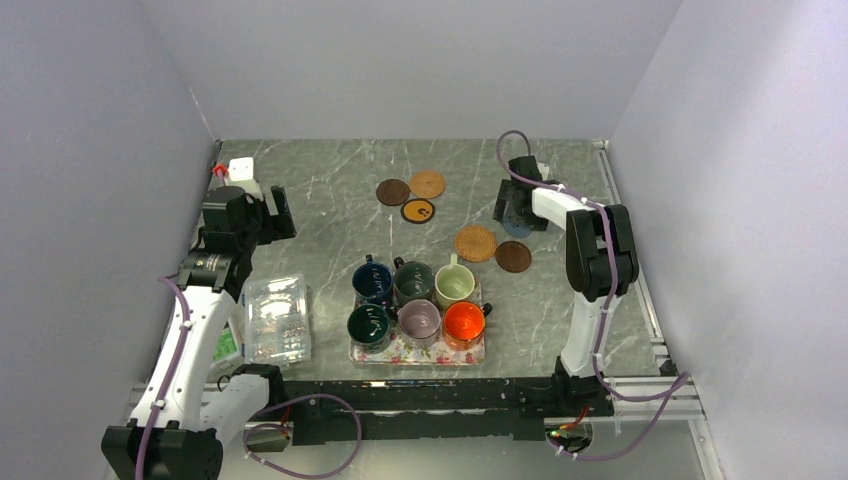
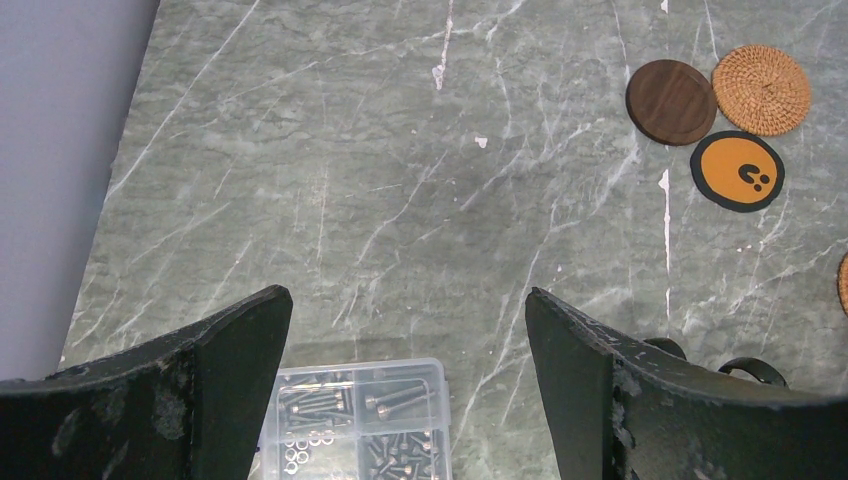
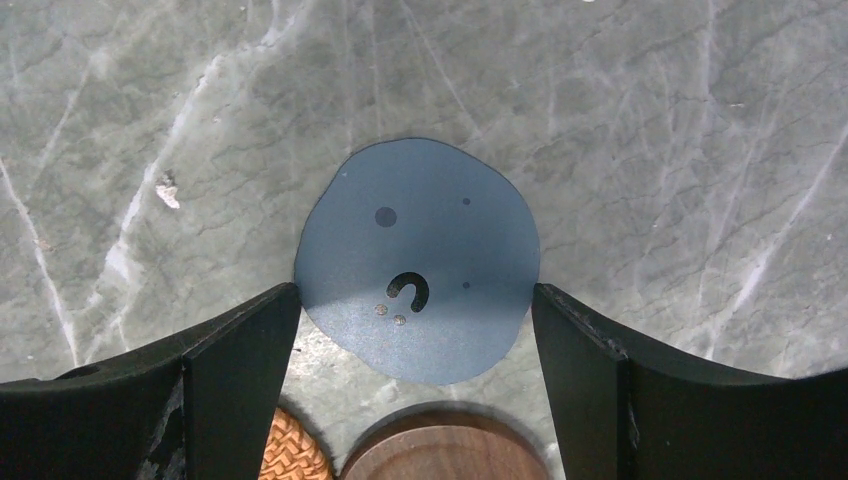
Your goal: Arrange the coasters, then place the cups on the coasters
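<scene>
Six coasters lie on the marble: dark brown (image 1: 393,191), tan woven (image 1: 427,184) and black with an orange face (image 1: 418,211) at the back, with another tan woven (image 1: 475,243) and another dark brown (image 1: 513,256) nearer. A thin blue-grey coaster (image 3: 418,260) lies flat under my right gripper (image 3: 415,300), which is open with a fingertip at each side of it. Navy (image 1: 372,281), dark green (image 1: 413,283), cream (image 1: 455,285), dark green (image 1: 369,325), mauve (image 1: 419,321) and orange (image 1: 464,322) cups stand on the floral tray (image 1: 417,352). My left gripper (image 2: 408,300) hangs open and empty over bare marble at the left.
A clear plastic compartment box (image 1: 276,318) of screws lies left of the tray, under the left arm. A small white part of my left gripper's wrist mount shows at the back left corner. Grey walls close in the table on three sides.
</scene>
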`<state>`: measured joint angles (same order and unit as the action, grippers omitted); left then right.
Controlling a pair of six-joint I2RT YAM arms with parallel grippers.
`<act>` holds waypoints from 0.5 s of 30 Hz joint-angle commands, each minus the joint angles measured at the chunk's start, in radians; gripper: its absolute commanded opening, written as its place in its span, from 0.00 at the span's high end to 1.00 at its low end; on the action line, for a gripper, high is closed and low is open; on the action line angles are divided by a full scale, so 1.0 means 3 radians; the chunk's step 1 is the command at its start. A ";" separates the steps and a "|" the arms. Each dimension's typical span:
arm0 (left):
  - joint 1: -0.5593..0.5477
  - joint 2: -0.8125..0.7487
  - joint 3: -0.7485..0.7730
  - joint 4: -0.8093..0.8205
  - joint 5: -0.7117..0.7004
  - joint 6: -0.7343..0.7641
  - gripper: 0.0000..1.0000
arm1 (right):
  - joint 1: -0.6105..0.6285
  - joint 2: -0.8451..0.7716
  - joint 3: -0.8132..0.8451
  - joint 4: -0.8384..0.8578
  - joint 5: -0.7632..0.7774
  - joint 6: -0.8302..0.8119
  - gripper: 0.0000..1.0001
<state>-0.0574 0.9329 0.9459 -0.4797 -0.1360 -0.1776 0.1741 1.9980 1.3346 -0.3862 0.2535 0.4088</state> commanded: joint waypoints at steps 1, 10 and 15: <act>0.0009 0.0004 0.0002 0.0075 -0.0022 0.0011 0.06 | 0.0092 0.0122 -0.0070 -0.0304 -0.0068 -0.0106 0.12; 0.0012 0.0004 0.0002 0.0075 -0.0029 0.0009 0.06 | 0.0165 0.0015 -0.0131 -0.0294 -0.0116 -0.0122 0.12; 0.0010 0.0000 0.0002 0.0074 -0.0017 0.0006 0.06 | 0.0189 0.0012 -0.0111 -0.0285 -0.0186 -0.0128 0.12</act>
<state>-0.0574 0.9337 0.9459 -0.4797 -0.1364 -0.1776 0.2123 1.9949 1.3296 -0.3836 0.2321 0.4026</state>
